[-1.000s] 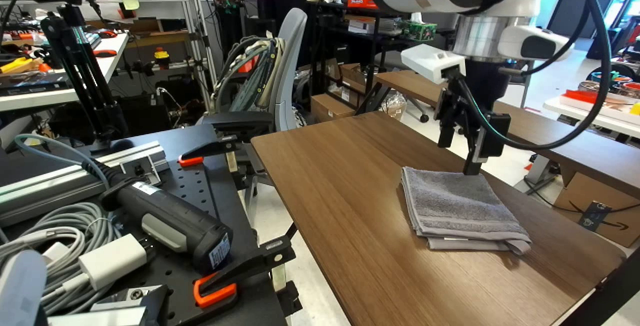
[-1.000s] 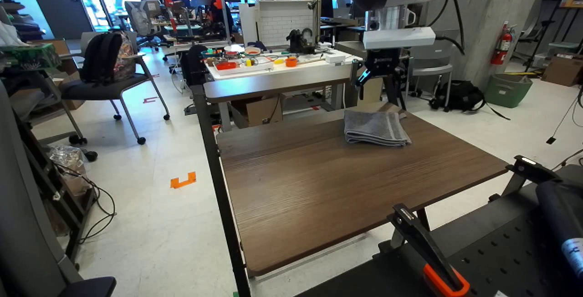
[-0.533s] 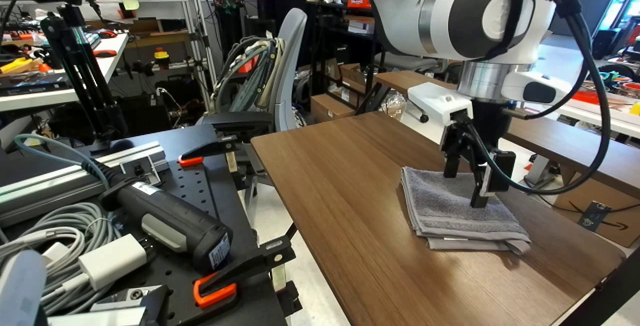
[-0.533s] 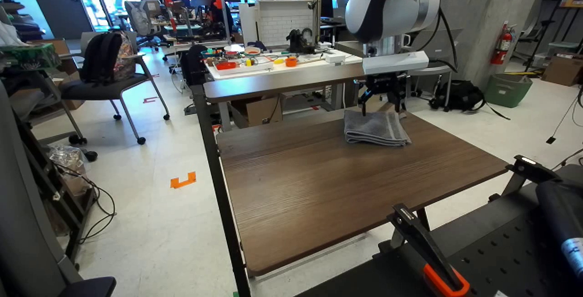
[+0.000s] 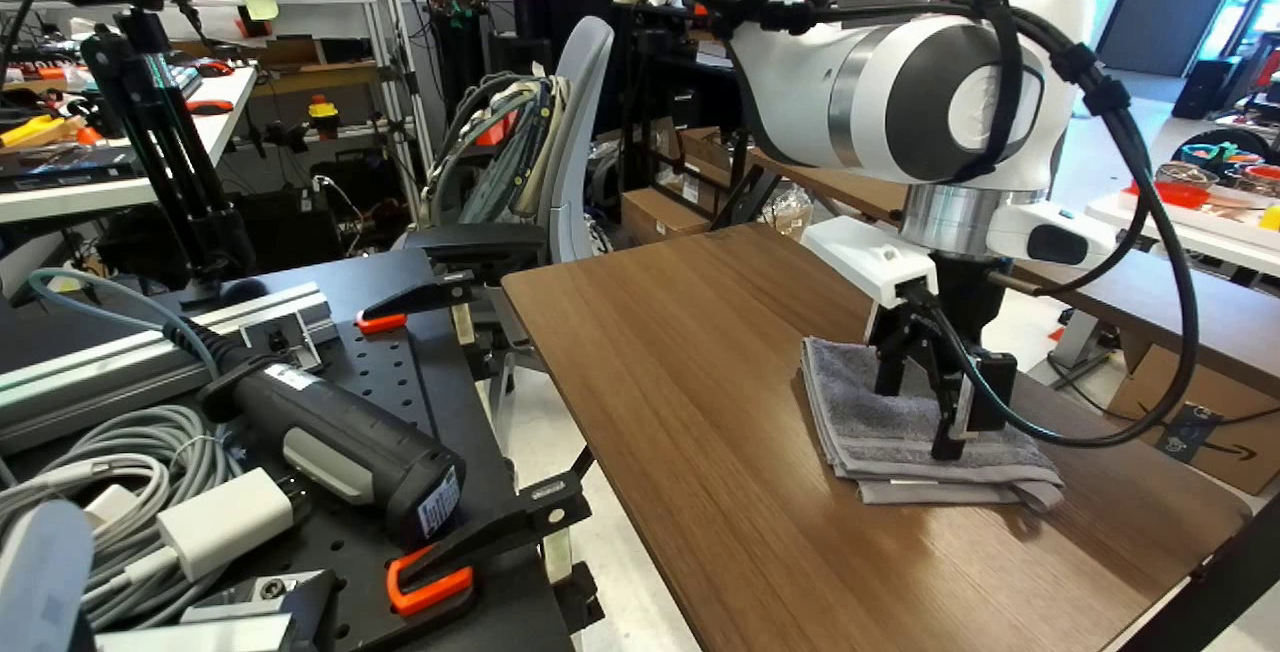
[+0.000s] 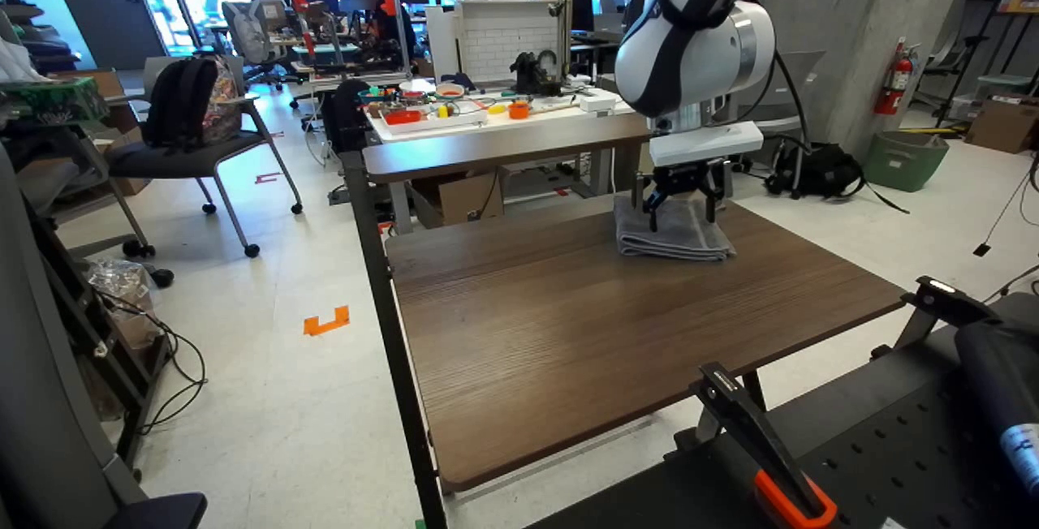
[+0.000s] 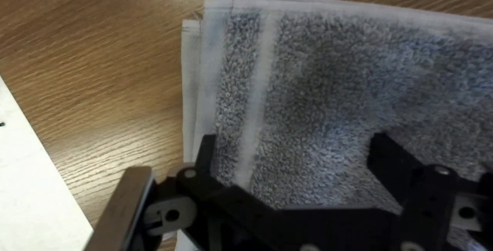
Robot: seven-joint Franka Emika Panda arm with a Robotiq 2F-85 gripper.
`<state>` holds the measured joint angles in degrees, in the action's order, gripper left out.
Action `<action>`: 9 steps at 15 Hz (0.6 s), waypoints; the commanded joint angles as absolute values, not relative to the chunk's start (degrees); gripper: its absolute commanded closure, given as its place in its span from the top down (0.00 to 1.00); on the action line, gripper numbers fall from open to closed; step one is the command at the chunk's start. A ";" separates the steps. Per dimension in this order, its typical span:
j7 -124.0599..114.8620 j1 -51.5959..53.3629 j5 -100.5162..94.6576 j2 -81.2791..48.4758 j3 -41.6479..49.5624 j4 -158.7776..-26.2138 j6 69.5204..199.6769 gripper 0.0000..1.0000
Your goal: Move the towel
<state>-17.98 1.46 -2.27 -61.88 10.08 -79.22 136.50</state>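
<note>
In an exterior view, lowering with claw (image 7: 294,138) apart toward the towel (image 6: 680,239) near the tabletop's (image 6: 519,334) far edge, apparently readying a grasp.

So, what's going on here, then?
A robot arm is about to handle a folded grey towel that lies on a wood-grain table. Its gripper, the black claw at the end, is down at the towel with its jaws apart; whether it is pressing into the cloth is hard to tell. The towel isn't gripped or lifted yet, so the job of moving it still lies ahead.
</note>
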 commanded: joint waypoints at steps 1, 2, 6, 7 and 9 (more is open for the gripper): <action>-14.18 1.20 -4.10 -63.62 9.91 -78.34 137.89 1.00; -12.77 1.19 -4.46 -63.46 9.66 -79.16 138.54 1.00; -7.38 1.59 -6.08 -63.02 8.85 -82.68 140.98 1.00; -6.20 1.87 -6.96 -63.13 8.85 -83.68 142.20 1.00; -4.56 2.65 -9.02 -62.74 9.14 -86.03 144.58 1.00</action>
<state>-7.26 1.95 -6.22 -62.77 9.51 -82.06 140.12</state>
